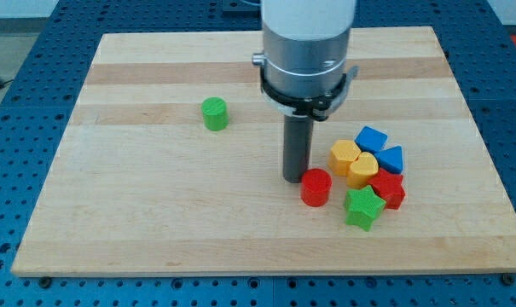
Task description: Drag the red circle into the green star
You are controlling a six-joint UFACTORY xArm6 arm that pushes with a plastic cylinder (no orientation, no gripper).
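The red circle (316, 188) is a short red cylinder on the wooden board, right of centre. The green star (363, 208) lies just to its lower right, a small gap apart. My tip (295, 178) is the lower end of the dark rod and stands right against the red circle's upper left side, on the side away from the green star.
A cluster sits at the view's right: a yellow heart (345, 156), a second yellow block (362, 168), a blue block (372, 139), a blue triangle-like block (392, 159) and a red block (388, 188) touching the green star. A green cylinder (214, 113) stands alone at upper left.
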